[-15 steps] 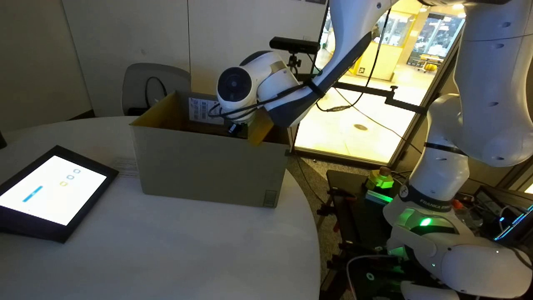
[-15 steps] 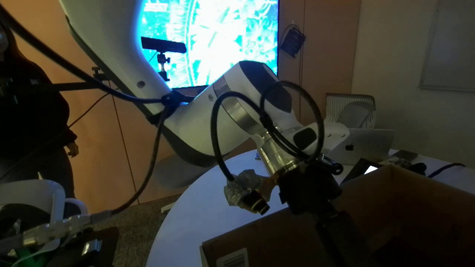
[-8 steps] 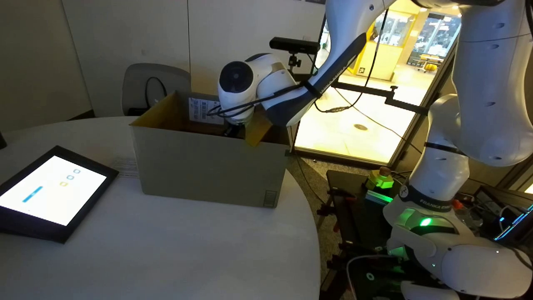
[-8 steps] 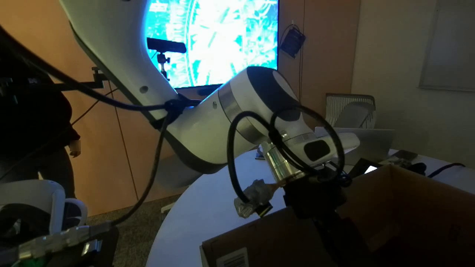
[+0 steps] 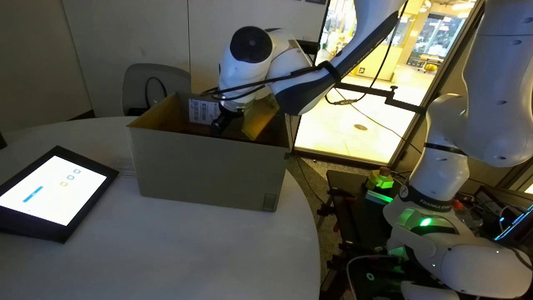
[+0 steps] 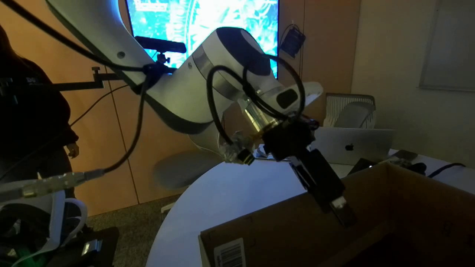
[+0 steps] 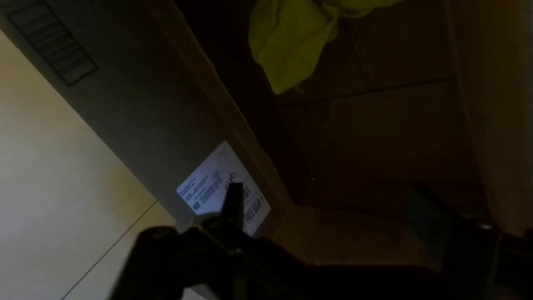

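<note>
1 yel. cloth [image 7: 291, 46], ptly. off-frame

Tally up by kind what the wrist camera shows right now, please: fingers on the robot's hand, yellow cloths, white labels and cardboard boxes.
Fingers of the hand: 2, set apart
Yellow cloth: 1, inside the box, cut off by the top edge
White label: 1, on the box
Cardboard box: 1
Total: 5
</note>
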`<state>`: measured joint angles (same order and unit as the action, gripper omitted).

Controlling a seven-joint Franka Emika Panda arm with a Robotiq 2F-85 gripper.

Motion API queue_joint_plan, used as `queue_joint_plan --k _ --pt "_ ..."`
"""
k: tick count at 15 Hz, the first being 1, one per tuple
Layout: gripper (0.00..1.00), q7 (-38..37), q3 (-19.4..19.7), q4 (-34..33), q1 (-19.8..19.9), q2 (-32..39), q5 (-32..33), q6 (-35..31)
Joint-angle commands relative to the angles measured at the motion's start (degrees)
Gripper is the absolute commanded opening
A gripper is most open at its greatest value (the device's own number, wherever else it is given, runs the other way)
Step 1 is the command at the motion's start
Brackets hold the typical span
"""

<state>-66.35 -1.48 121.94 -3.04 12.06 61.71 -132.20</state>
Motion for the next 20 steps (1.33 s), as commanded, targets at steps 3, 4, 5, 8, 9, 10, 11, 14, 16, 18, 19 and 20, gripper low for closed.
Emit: queue_joint_plan --k 3,4,5,8,9,10,11,14,16,18,19,20 --pt "1.0 1.0 -2.1 5.9 -3.0 -12.1 1.0 2.2" --pt "1.0 1.2 -2.9 7.0 -3.5 -14.2 0.7 1.8" --pt "1.0 2.0 -3.5 7.6 -3.8 -16.4 -0.2 1.5" --pt "1.0 5.6 -6.1 9.4 -5.6 -22.5 -4.5 -0.5" --pt "1.0 7.1 -7.1 9.8 -6.5 -24.2 -6.3 -1.0" --pt "1.0 9.4 -7.9 10.0 -7.4 -25.8 -8.8 -1.7" --pt "1.0 12.1 -8.4 10.1 -8.3 -27.4 -12.1 -2.4" --pt "1.0 23.0 -9.3 9.9 -11.2 -31.4 -26.2 -3.0" --pt "1.0 29.0 -10.1 8.8 -11.8 -33.2 -34.8 -0.4" --pt "1.0 32.1 -11.6 7.3 -10.7 -33.9 -40.0 3.2" --pt "1.0 32.7 -12.3 6.5 -10.1 -34.0 -41.5 5.1" --pt "1.0 30.6 -13.5 7.9 -8.6 -33.3 -39.5 2.3"
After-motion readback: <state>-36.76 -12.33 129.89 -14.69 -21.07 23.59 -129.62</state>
